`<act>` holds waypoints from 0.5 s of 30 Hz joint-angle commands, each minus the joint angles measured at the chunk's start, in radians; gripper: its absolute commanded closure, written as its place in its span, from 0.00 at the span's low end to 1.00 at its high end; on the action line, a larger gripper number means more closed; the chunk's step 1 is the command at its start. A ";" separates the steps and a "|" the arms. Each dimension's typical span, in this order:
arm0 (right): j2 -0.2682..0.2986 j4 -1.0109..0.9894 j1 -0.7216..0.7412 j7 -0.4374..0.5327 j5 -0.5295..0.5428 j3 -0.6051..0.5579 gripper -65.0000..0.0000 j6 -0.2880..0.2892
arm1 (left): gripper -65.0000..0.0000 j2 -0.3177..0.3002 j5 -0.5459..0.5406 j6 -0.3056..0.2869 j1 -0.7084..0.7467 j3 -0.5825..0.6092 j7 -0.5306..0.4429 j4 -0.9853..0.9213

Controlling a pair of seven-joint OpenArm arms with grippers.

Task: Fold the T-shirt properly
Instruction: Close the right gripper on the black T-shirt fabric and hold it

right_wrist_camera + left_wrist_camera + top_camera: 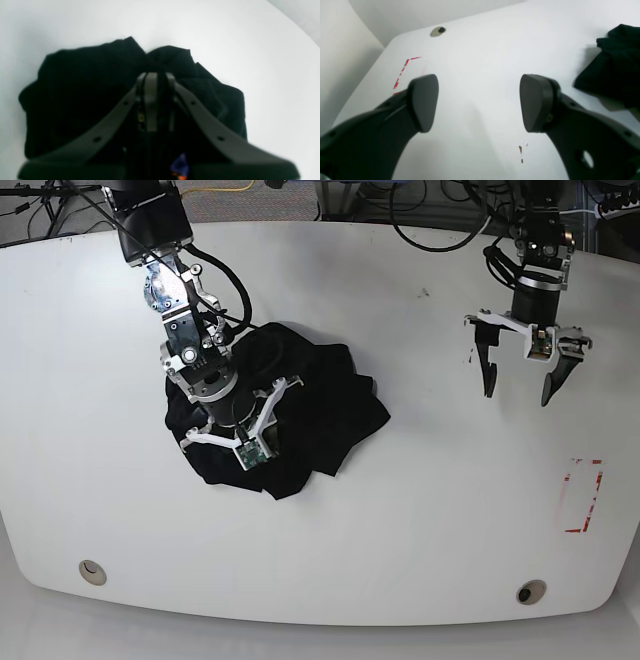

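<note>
The black T-shirt (pixel 320 400) lies bunched in a crumpled heap on the left half of the white table (pixel 430 510). My right gripper (pixel 243 442) is above the heap. In the right wrist view the right gripper (pixel 155 80) is shut, with the T-shirt (pixel 82 95) below it. A bit of the purple and orange graphic (pixel 180 165) shows below the fingers. My left gripper (pixel 517 394) is open and empty, raised above bare table well to the right of the shirt. In the left wrist view the left gripper (pixel 478 102) stands wide open, with an edge of the T-shirt (pixel 615 67) at far right.
A red tape outline (pixel 583 497) marks the table at right; it also shows in the left wrist view (pixel 401 73). Round grommet holes (pixel 531 591) (pixel 92 571) sit near the front edge. Cables lie beyond the table's far edge.
</note>
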 commanded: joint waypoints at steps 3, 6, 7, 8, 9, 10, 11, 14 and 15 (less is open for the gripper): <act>0.003 0.037 0.020 0.023 0.000 0.010 0.85 -0.005 | 0.26 -0.006 -0.003 0.007 0.000 0.000 -0.025 0.010; 0.013 0.028 0.027 0.023 0.000 0.003 0.86 -0.004 | 0.26 -0.006 -0.007 0.004 -0.001 0.005 -0.021 0.010; 0.015 0.031 0.030 0.023 0.000 0.003 0.87 -0.005 | 0.26 -0.006 -0.007 0.003 0.000 0.005 -0.021 0.010; 0.016 0.034 0.032 0.023 0.000 0.004 0.87 -0.006 | 0.26 -0.006 -0.007 0.003 0.000 0.006 -0.021 0.010; 0.017 0.037 0.033 0.023 0.000 0.005 0.87 -0.006 | 0.26 -0.006 -0.007 0.003 0.000 0.006 -0.021 0.010; 0.019 0.040 0.034 0.023 0.000 0.006 0.87 -0.006 | 0.26 -0.006 -0.007 0.003 0.000 0.007 -0.021 0.011; 0.020 0.045 0.035 0.024 0.001 0.006 0.87 -0.006 | 0.26 -0.006 -0.007 0.003 0.000 0.007 -0.021 0.011; 0.023 0.062 0.035 0.023 0.008 0.008 0.84 -0.006 | 0.26 -0.006 -0.007 0.003 -0.001 0.009 -0.021 0.008; 0.024 0.077 0.034 0.013 0.026 0.011 0.79 -0.004 | 0.26 -0.006 -0.008 0.004 -0.003 0.014 -0.021 0.008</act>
